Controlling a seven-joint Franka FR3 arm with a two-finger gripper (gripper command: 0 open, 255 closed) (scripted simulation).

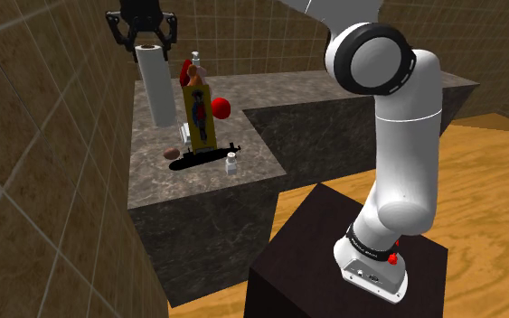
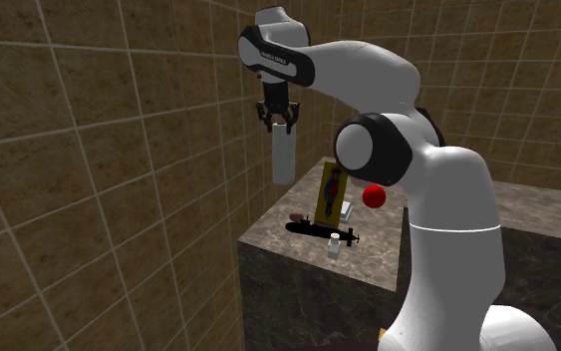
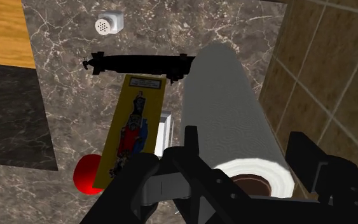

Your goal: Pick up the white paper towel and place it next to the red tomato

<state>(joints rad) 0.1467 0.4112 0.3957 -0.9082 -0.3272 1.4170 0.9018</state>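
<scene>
Black fingers of the gripper clamp the top end of the grey-white paper towel roll, partly hiding its core. Beyond them, a yellow box covers part of the red tomato. In the shoulder view the roll hangs at six o'clock from the hand, above the marble counter, with the tomato at its four o'clock.

No lettering can be read anywhere (the yellow box carries a printed figure, its wording illegible).
</scene>
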